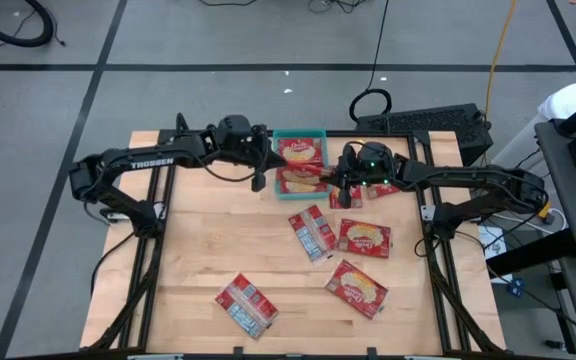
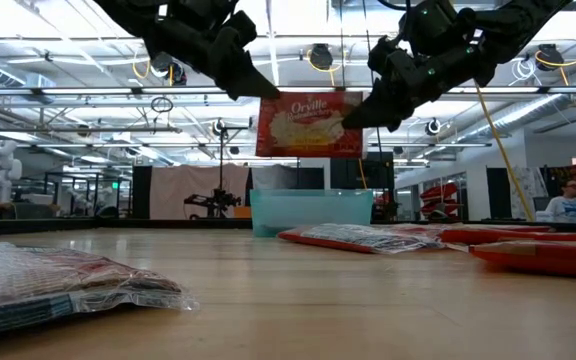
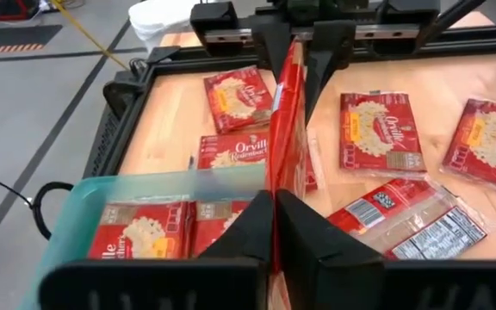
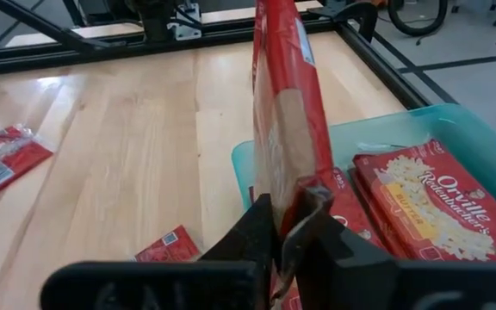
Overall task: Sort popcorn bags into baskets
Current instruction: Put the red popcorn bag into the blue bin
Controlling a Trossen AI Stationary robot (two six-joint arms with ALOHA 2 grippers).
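So the wooden table (image 1: 208, 240) has the teal basket (image 1: 299, 136) up at its far edge, long axis running away from the robot, with popcorn bags already lying flat inside it label-up (image 3: 140, 234); both arms reach in over the near end of that basket from either side; between them hangs one popcorn bag (image 2: 309, 124), held on edge well above the tabletop and over the basket, its long axis level and running from one gripper to the other, printed face toward the low camera; the left gripper (image 3: 274, 207) is clamped tight on one short end of it and the right gripper (image 4: 289, 215) is pinched just as tight on the opposite end, so it's got two holds at once; loose bags lie flat elsewhere, a few clustered right of centre (image 1: 365, 237) and one alone near the front edge (image 1: 244, 304).
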